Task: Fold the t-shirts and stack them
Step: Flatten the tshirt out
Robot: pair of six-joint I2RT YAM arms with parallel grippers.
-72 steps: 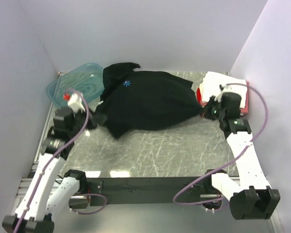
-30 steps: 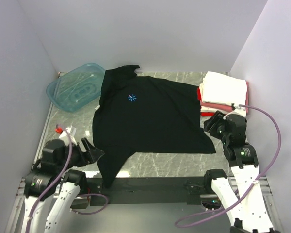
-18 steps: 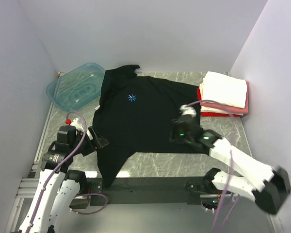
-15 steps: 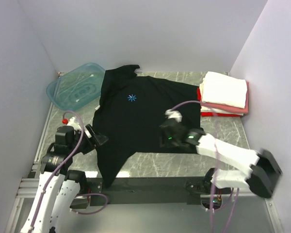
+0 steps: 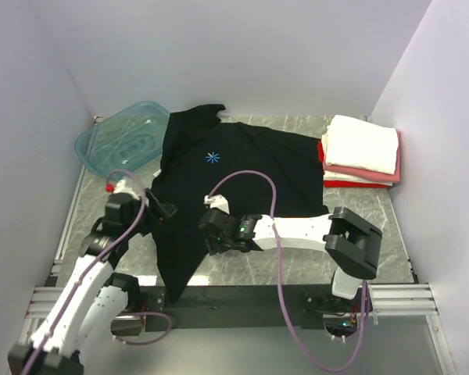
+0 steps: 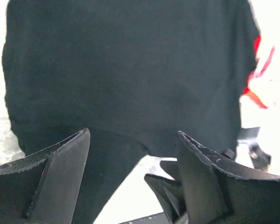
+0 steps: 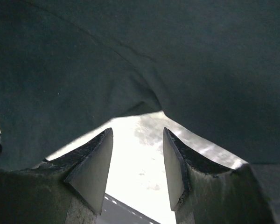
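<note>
One black t-shirt [image 5: 242, 176] lies spread across the middle of the worktop [image 5: 359, 226], one sleeve trailing over the near edge. Three folded ones are stacked at the far right corner: white t-shirt [image 5: 363, 143], pink t-shirt [image 5: 359, 169], red t-shirt [image 5: 345, 183]. One teal tub [image 5: 117, 141] sits at the far left corner. The left gripper [image 6: 133, 132] and right gripper [image 7: 137, 129] hover at the black hem, jaws apart and empty.

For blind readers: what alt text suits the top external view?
A large black t-shirt lies spread on a grey marbled table, left gripper at its left edge, right gripper over its near hem. A translucent teal plastic tub sits back left, folded white, pink and red t-shirts back right.
</note>
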